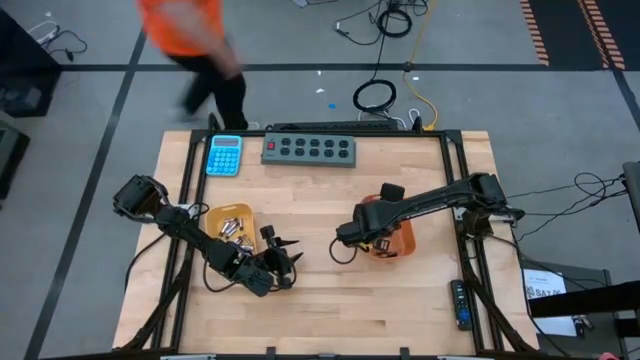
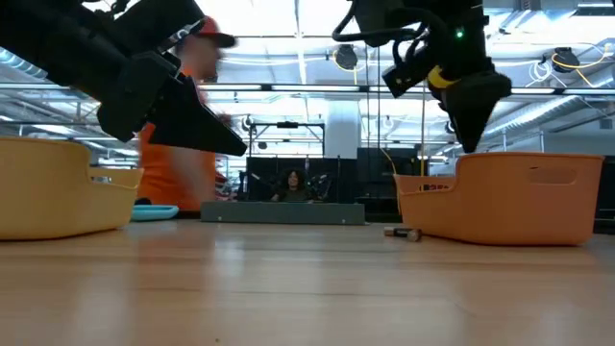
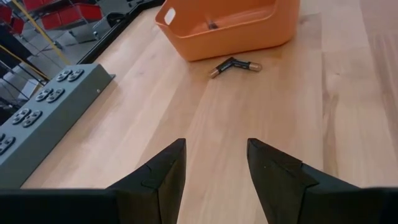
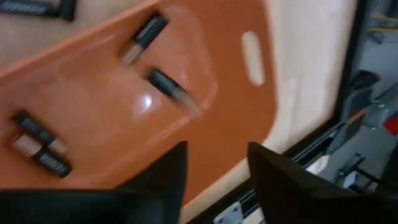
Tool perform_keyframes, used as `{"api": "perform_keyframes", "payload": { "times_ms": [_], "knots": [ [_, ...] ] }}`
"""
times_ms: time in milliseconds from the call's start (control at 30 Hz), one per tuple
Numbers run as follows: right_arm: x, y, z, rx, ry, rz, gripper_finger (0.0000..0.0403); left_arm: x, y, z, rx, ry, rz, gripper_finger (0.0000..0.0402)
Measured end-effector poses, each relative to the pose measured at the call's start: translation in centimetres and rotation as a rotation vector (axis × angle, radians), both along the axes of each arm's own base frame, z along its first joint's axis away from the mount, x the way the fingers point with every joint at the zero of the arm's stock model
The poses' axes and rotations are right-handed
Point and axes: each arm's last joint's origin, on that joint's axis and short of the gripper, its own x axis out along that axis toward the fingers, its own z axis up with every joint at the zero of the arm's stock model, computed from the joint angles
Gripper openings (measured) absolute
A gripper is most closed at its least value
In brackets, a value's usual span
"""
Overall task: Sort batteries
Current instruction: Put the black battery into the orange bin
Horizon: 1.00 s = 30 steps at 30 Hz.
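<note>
My left gripper (image 3: 212, 171) hangs low over the pale wooden tabletop (image 3: 348, 124) with its two dark fingers (image 3: 163, 177) parted by a clear gap and nothing between them. Ahead of it, two small dark cylindrical batteries with brassy ends (image 3: 234, 65) lie touching in a shallow V on the bare wood, just beside the near wall of the orange plastic tray (image 3: 236, 31). My right gripper (image 4: 214, 180) hovers directly above that tray, fingers likewise apart and empty; beneath it several dark batteries (image 4: 144, 37) lie loose on the tray floor. Beside the left arm, a second yellow-orange tray (image 1: 216, 216) holds a cluster of silvery-grey batteries (image 1: 235, 229). At the far edge sit a grey multi-outlet power strip (image 1: 309, 150) and a blue calculator (image 1: 225, 155); a person in an orange top (image 1: 185, 35) passes behind the table.

Judgement: sorting is partly done, and the step in hand appears to be a drop into the orange tray. The next move calls for collecting the stray pair on the wood, one at a time, since they touch
</note>
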Motion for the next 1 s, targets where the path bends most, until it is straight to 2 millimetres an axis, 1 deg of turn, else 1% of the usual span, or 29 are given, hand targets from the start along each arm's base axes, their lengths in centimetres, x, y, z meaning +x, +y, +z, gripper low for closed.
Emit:
{"api": "perform_keyframes", "payload": {
  "times_ms": [67,133,200,267,367,467,633,767,1000],
  "knots": [
    [0.0,0.1,-0.1,0.023,0.003,0.001,0.02,0.0,0.0,0.0,0.001,0.001,0.001,0.018],
    [0.5,0.1,0.1,0.037,-0.035,0.014,0.0226,0.0,0.1,0.0,0.002,0.002,0.003,0.018],
    [1.4,0.4,0.3,0.07,-0.119,0.051,0.0238,0.1,0.1,0.0,0.007,0.004,0.002,0.018],
    [2.5,0.8,0.2,0.13,-0.212,0.096,0.0239,0.1,0.2,0.0,0.007,0.005,0.004,0.018],
    [3.9,1.3,0.1,0.219,-0.333,0.151,0.0226,0.1,0.2,0.0,0.007,0.004,0.005,0.018],
    [4.8,1.1,-0.3,0.24,-0.376,0.186,0.0207,0.1,0.2,0.0,0.006,0.004,0.005,0.018],
    [6.1,0.3,-2.6,0.334,-0.339,0.2,0.0179,0.1,0.2,0.0,0.005,0.004,0.005,0.018],
    [6.6,-0.6,-4.8,0.358,-0.262,0.183,0.0164,0.1,0.2,0.0,0.007,0.008,0.004,0.018],
    [7.0,-3.0,-7.3,0.345,-0.181,0.112,0.0144,0.0,0.2,-0.1,0.006,0.015,0.007,0.018]
  ]
}}
